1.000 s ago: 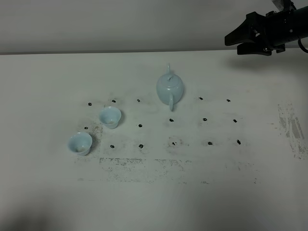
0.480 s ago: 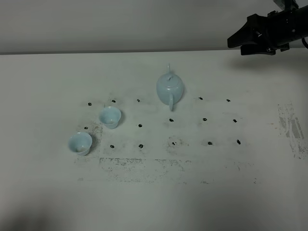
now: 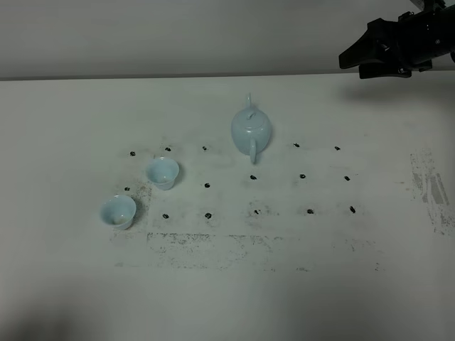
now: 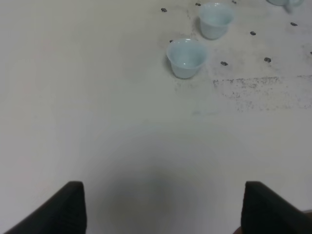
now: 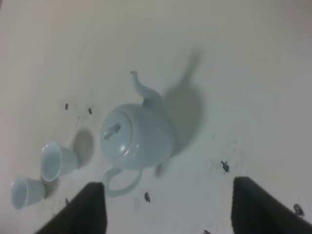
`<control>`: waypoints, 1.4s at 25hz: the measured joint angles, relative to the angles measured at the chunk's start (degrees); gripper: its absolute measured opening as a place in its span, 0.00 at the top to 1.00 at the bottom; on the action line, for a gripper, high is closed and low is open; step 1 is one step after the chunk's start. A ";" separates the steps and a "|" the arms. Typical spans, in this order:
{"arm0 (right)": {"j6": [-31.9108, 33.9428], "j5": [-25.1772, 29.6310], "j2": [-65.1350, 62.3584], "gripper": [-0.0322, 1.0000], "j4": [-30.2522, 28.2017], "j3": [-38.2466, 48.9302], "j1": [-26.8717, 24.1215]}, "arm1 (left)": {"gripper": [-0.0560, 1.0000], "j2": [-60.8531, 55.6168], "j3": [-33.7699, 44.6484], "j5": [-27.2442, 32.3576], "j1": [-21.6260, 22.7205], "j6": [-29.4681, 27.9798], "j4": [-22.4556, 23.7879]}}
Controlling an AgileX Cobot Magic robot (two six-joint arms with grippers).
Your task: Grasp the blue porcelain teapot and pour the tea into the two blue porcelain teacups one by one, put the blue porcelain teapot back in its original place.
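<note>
- My right gripper [image 3: 353, 65] hangs with its jaws spread wide and nothing in them, above the far right edge of the table [image 3: 71, 128]. Bare surface lies between it and the teapot.
- My left gripper [image 4: 163, 185] is also spread wide and empty, over bare table, well apart from the cups.
- Only its two finger ends show in the wrist view. The frame cuts off the right arm.
- The teapot [image 3: 251, 130] stands upright mid-table, lid on, handle toward the near edge. It is pale blue and round-bellied.
- A cup [image 3: 163, 172] and a second cup [image 3: 118, 212] stand upright to its left, close together but not touching. I cannot tell whether they hold tea.
- Small black marks [image 3: 302, 176] dot the table.
</note>
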 joint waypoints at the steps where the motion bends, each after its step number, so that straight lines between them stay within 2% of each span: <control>1: 0.00 0.00 0.00 0.45 0.00 0.00 0.00 | 0.35 0.00 0.00 0.00 0.00 0.00 -0.04; 18: 0.00 0.07 0.02 0.45 -0.27 -0.60 0.00 | 0.35 0.00 0.00 0.00 0.00 -0.05 -0.21; 24: 1.53 0.00 -4.68 0.45 -5.22 -6.34 2.69 | 0.35 0.00 0.00 0.05 0.00 -0.05 -0.21; 28: 6.77 -0.08 -10.33 0.45 -15.47 -10.87 9.28 | 0.35 0.00 0.00 0.05 0.00 -0.05 -0.21; 33: 18.13 0.25 -14.51 0.45 -38.66 -11.08 23.71 | 0.35 0.00 0.00 0.05 0.00 -0.05 -0.21; 35: 21.20 0.34 -15.23 0.45 -44.91 -9.89 29.07 | 0.35 0.00 0.00 0.05 0.00 -0.05 -0.21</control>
